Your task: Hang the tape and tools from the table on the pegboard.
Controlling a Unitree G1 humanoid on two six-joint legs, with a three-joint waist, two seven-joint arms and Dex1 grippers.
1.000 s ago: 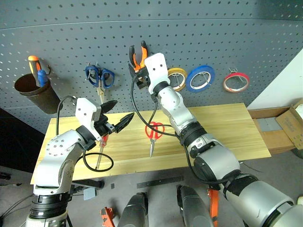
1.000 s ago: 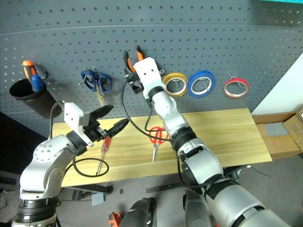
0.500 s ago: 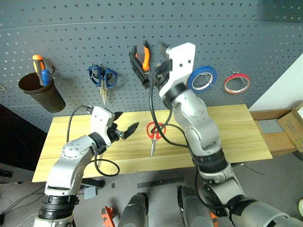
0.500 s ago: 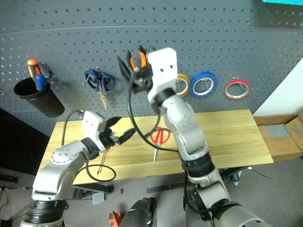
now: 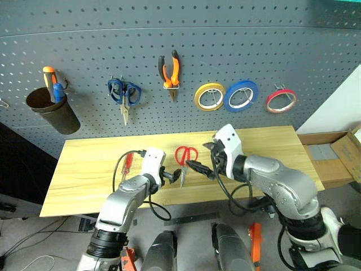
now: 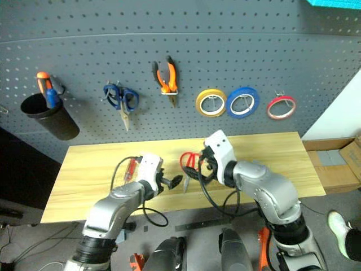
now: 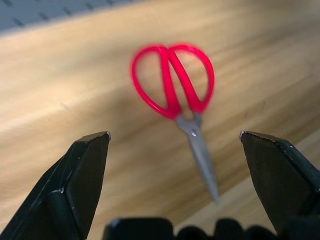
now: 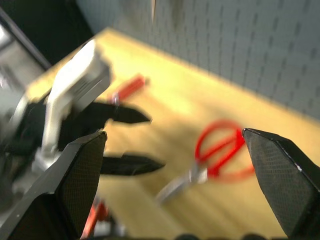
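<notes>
On table (image 5: pixel 271 141), red scissors (image 5: pixel 183 158) lie flat btwn both grippers, blades toward front edge; screwdriver (image 5: pixel 127 162) lies left of them. Left gripper (image 5: pixel 172 176) and right gripper (image 5: pixel 197 167) both wide open, holding nothing, each aimed at scissors. Risk: both arms converge on same tool and tips could clash; flat scissors may also skid under a finger instead of lifting. Pliers (image 5: pixel 170 70) and red tape (image 5: pixel 281 100) already hang on pegboard (image 5: pixel 237 45). Cup (image 5: pixel 51 110) on pegboard holds an orange-handled and a blue-handled tool.
</notes>
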